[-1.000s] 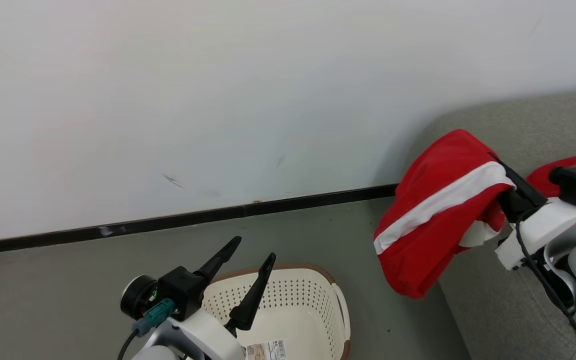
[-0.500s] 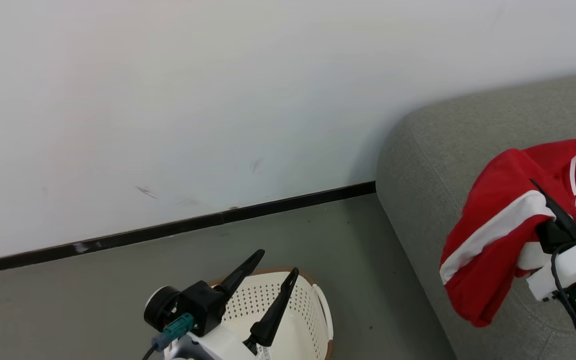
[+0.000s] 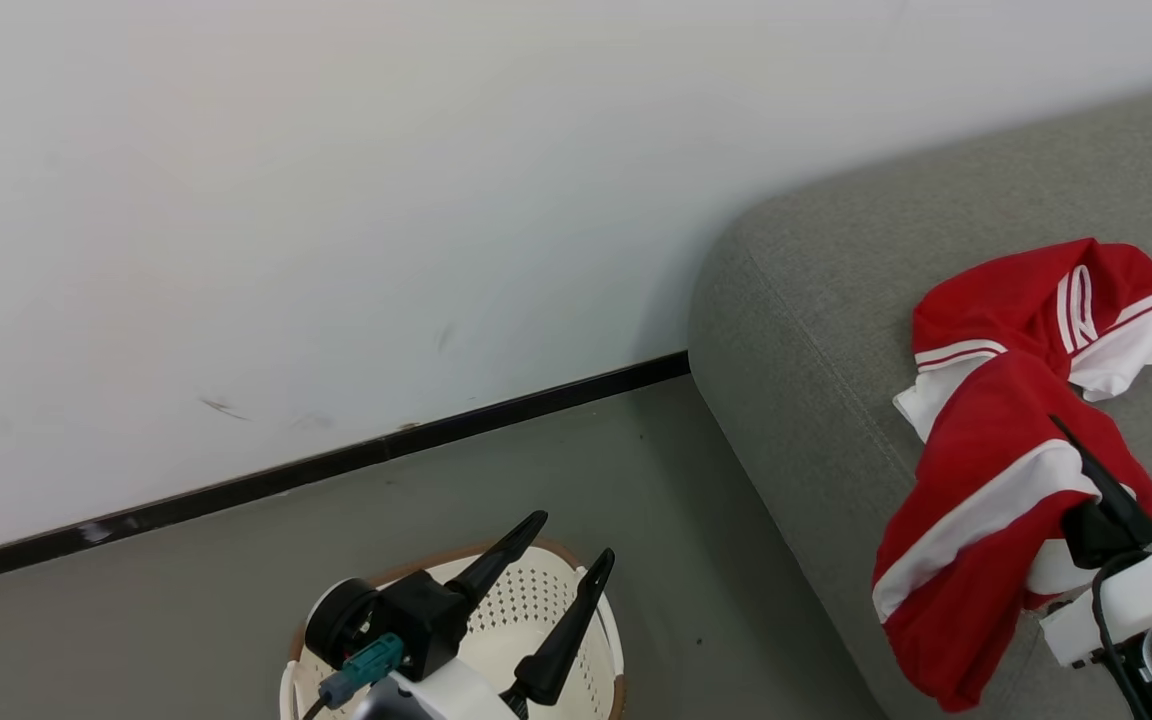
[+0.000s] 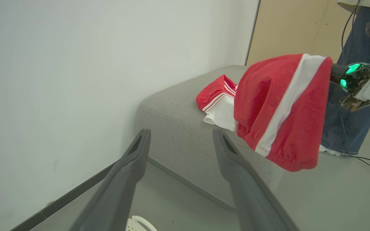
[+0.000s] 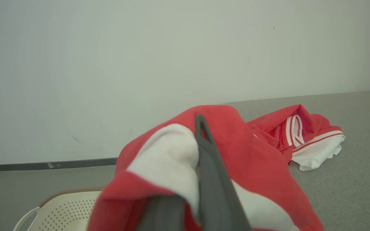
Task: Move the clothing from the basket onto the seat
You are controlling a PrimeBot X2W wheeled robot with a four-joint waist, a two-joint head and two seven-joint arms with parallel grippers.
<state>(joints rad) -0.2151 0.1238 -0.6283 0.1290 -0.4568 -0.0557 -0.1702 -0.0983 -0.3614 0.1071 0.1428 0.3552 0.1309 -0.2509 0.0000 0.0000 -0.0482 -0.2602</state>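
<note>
Clothing (image 3: 976, 520) in two pieces, both bright red with white. Right gripper (image 3: 1076, 450), one of two, clamped tight on the held garment (image 4: 281, 106) at a fold by its broad white band. Hangs bunched from those dark fingers at the near corner of the seat (image 3: 816, 300), hem down past the cushion's edge. Touching the cushion or not: cannot tell. Just beyond, second garment (image 3: 1046, 310) crumpled on top of the same seat, striped trim and a white panel uppermost, its near side hidden behind the held one in the head view. Single grey sofa, rounded at the corner, close against a pale wall (image 3: 336, 200). Left gripper (image 3: 572, 537) well apart at lower left, fingers spread wide and holding nothing, raised above the one cream basket (image 3: 521, 625) on the grey floor (image 3: 636, 470). Blocks part of the perforated wall and brown rim from the head camera. Black skirting (image 3: 336, 465) along the foot of the wall. In the left wrist view, a person's legs (image 4: 348, 128) in blue jeans behind the held garment, a beige panel (image 4: 287, 29) at their back and a dark cable (image 4: 369, 160) trailing on the floor.
</note>
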